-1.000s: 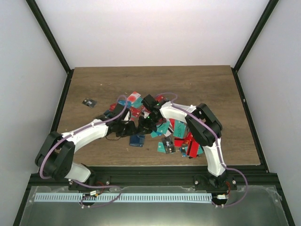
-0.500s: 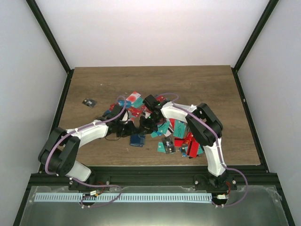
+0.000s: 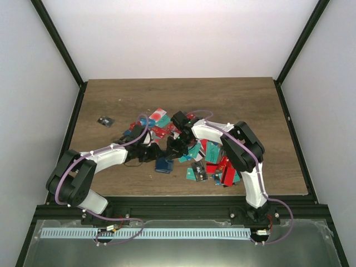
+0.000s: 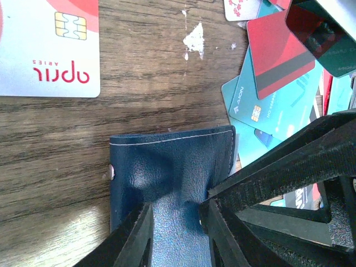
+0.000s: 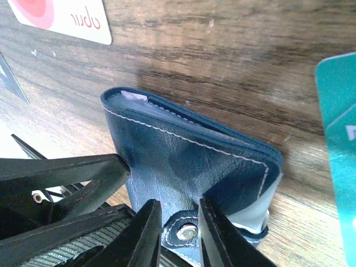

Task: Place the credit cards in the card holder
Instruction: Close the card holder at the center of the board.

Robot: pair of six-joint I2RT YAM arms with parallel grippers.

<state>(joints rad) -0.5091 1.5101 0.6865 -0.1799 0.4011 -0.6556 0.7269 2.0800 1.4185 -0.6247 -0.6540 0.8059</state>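
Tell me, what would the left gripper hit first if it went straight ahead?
The card holder, already between the left gripper's fingers. Beyond it, bare table as far as I can tell.

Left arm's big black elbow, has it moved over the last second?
Yes. The elbow has shifted slightly right, away from the table's left edge.

1. Right gripper [image 5: 179, 219] pinches the near edge of the navy card holder [image 5: 183, 161], beside its snap.
2. Holder lies folded on the wooden worktop [image 5: 222, 50].
3. White-red card [image 5: 67, 16] top left, teal card [image 5: 339, 139] right.
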